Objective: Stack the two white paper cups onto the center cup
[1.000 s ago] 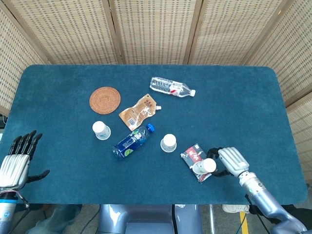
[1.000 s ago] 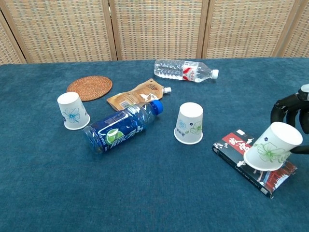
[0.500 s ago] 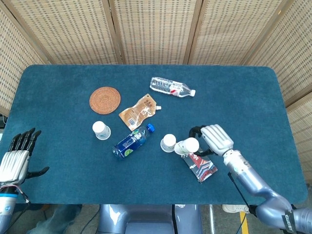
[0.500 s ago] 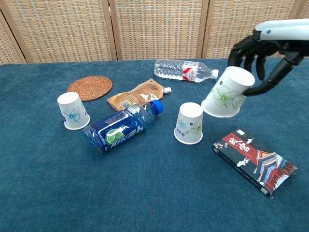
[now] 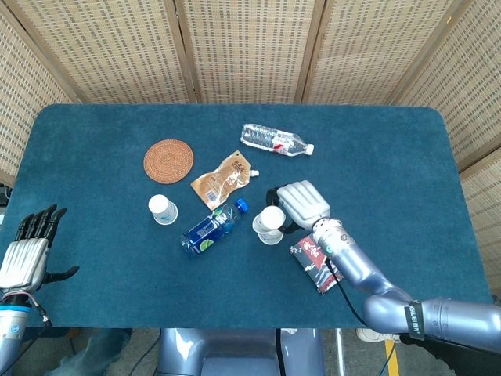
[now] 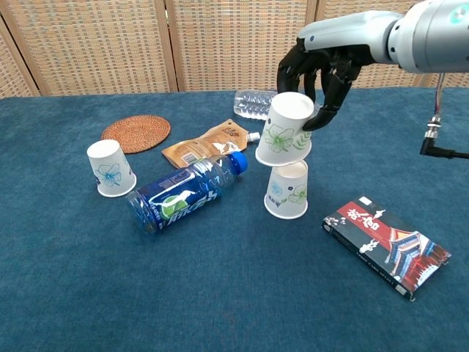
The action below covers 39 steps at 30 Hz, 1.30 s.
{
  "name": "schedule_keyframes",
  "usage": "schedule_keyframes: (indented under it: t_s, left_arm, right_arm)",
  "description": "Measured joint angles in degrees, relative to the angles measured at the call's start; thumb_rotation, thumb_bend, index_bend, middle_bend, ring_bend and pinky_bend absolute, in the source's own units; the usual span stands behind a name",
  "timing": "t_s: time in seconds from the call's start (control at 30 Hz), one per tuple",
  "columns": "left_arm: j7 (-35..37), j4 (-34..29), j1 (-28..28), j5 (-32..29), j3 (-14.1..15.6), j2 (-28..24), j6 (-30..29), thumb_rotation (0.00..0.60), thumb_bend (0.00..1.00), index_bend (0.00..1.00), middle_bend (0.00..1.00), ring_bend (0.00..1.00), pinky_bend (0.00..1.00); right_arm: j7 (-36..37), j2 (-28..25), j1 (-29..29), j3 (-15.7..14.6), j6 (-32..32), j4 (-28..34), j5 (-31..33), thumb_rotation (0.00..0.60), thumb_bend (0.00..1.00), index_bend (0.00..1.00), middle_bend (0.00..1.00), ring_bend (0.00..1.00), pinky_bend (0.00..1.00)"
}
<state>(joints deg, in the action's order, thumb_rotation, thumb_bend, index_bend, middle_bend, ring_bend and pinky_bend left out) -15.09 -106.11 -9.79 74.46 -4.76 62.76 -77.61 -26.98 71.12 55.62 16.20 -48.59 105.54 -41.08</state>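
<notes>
My right hand holds an upside-down white paper cup with a green flower print, tilted slightly, just above the center cup. In the head view the held cup covers most of the center cup. Another upside-down white cup stands at the left, beside the blue bottle. My left hand hovers open over the table's front left corner, holding nothing.
A blue bottle lies between the left cup and the center cup. A brown pouch, a woven coaster and a clear water bottle lie farther back. A red-and-black box lies front right.
My right hand has carried the cup from the red-and-black box leftward and up, to a spot just above the center cup. The left hand has barely moved.
</notes>
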Motion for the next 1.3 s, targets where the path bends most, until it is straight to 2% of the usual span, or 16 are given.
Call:
schedule_keyframes:
  t_s: [0.13, 0.43, 0.67, 0.77, 0.83, 0.87, 0.93, 0.97, 1.13, 1.3]
  left_arm:
    - [0.47, -0.1, 0.14, 0.35, 0.15, -0.23, -0.37, 0.6, 0.0, 0.0, 0.0, 0.0, 0.0]
    - [1.65, -0.15, 0.28, 0.94, 0.52, -0.89, -0.57, 0.6, 0.0, 0.0, 0.0, 0.0, 0.0]
    - [1.93, -0.22, 0.28, 1.0, 0.58, -1.05, -0.68, 0.6, 0.0, 0.0, 0.0, 0.0, 0.0]
    - [2.1, -0.21, 0.27, 0.97, 0.61, -1.13, -0.65, 0.6, 0.0, 0.0, 0.0, 0.0, 0.0]
    - [2.2, -0.22, 0.25, 0.97, 0.64, -1.19, -0.61, 0.6, 0.0, 0.0, 0.0, 0.0, 0.0]
    - [2.21, -0.21, 0.24, 0.99, 0.66, -1.2, -0.6, 0.6, 0.0, 0.0, 0.0, 0.0, 0.0]
    - [2.25, -0.25, 0.21, 0.99, 0.67, -1.22, -0.57, 0.6, 0.0, 0.0, 0.0, 0.0, 0.0]
    - [2.27, -0.26, 0.2, 0.99, 0.67, -1.23, -0.58, 0.6, 0.0, 0.0, 0.0, 0.0, 0.0]
    - [2.29, -0.28, 0.19, 0.96, 0.72, -1.27, -0.64, 0.6, 0.0, 0.0, 0.0, 0.0, 0.0]
    - [2.48, -0.26, 0.17, 0.83, 0.72, -1.32, -0.64, 0.6, 0.0, 0.0, 0.0, 0.0, 0.0]
  right_arm:
    - [-4.82, 1.53, 3.27, -1.55, -3.0, 0.64, 4.95, 0.6, 0.41, 0.51, 0.53, 0.47, 0.56]
    - [-9.29, 2.43, 5.91, -4.13, -6.86, 1.66, 9.71, 0.6, 0.41, 0.51, 0.52, 0.47, 0.56]
    - [-9.81, 2.6, 6.6, -4.84, -7.51, 1.48, 10.3, 0.6, 0.41, 0.51, 0.51, 0.46, 0.56]
    - [-9.61, 2.83, 6.63, -4.97, -7.75, 0.97, 10.19, 0.6, 0.4, 0.49, 0.47, 0.44, 0.56]
    - [-9.57, 2.95, 6.65, -5.23, -7.85, 0.59, 10.19, 0.6, 0.36, 0.39, 0.35, 0.32, 0.5]
    - [-9.63, 2.95, 6.69, -5.35, -7.82, 0.51, 10.27, 0.6, 0.33, 0.31, 0.24, 0.23, 0.41]
    - [-9.85, 2.76, 6.83, -5.63, -7.39, 0.58, 10.93, 0.6, 0.31, 0.18, 0.1, 0.09, 0.25]
    - [-9.95, 2.57, 6.94, -5.77, -7.01, 0.71, 11.47, 0.6, 0.3, 0.14, 0.06, 0.04, 0.21]
    - [-11.04, 0.23, 8.53, -6.76, -4.19, 2.04, 16.66, 0.6, 0.29, 0.07, 0.02, 0.01, 0.15]
    - [-10.88, -2.89, 8.57, -7.66, -4.12, 5.12, 16.38, 0.6, 0.29, 0.07, 0.01, 0.01, 0.1]
